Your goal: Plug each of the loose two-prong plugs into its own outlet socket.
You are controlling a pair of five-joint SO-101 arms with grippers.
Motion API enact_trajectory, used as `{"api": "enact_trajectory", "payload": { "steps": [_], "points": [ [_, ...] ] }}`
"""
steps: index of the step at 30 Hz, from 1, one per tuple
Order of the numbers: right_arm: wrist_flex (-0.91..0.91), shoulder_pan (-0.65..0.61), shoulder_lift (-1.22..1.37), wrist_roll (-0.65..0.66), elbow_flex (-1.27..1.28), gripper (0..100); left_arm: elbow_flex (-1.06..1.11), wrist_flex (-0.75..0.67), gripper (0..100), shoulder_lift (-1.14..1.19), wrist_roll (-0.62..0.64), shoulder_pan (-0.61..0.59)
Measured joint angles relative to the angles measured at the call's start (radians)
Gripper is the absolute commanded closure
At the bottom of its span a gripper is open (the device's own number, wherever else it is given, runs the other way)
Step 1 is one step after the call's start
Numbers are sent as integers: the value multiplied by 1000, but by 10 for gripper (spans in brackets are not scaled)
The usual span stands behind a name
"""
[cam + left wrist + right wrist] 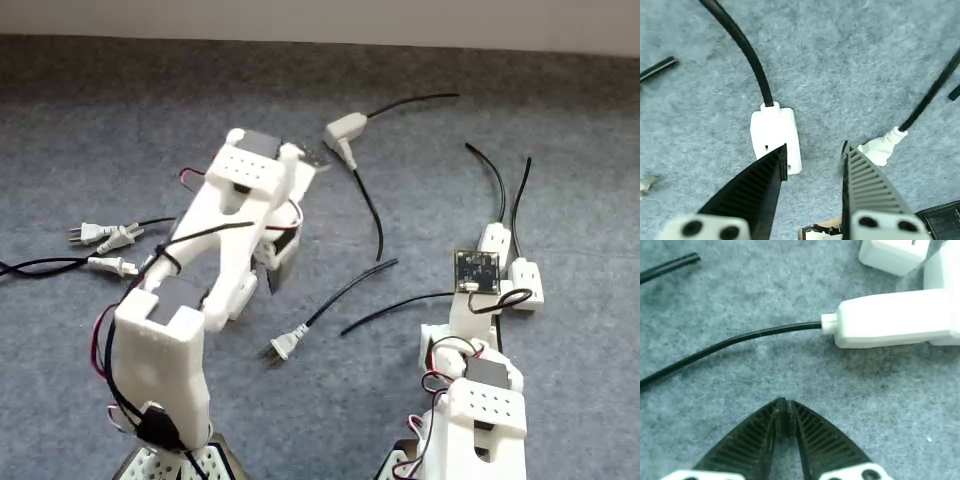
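My left gripper [815,156] is open just above the carpet, a little left of the middle of the floor. One finger [771,172] overlaps the edge of a white outlet socket [775,137] [346,127] on a black cord. A white plug [881,150] on its own cord lies beside the other finger, apart from the socket. My right gripper [787,406] is shut and holds nothing. Just beyond it lies a white plug body [890,322] that butts into a white socket block [945,270]. Another white socket [895,254] [527,282] lies close by.
Three loose white plugs [100,236] [115,266] lie at the far left with black cords. A further plug [281,346] rests mid-floor between the arms, its cord running toward the far right. A loose cord [400,303] leads to the right arm's sockets.
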Motion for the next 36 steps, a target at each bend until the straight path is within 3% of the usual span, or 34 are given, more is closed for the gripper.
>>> {"api": "enact_trajectory", "payload": {
  "steps": [7,11,18,26,36],
  "points": [
    [0,0,0,0,0,991,167,2,810,-245,0,3],
    [0,0,0,0,0,991,328,2,810,-308,-43,64],
    [0,-2,0,0,0,991,390,-21,810,-258,-132,138],
    [0,-2,0,0,0,991,358,-63,813,-69,-132,144],
    [0,-2,0,0,0,991,318,-63,813,-43,-48,273]
  ]
}}
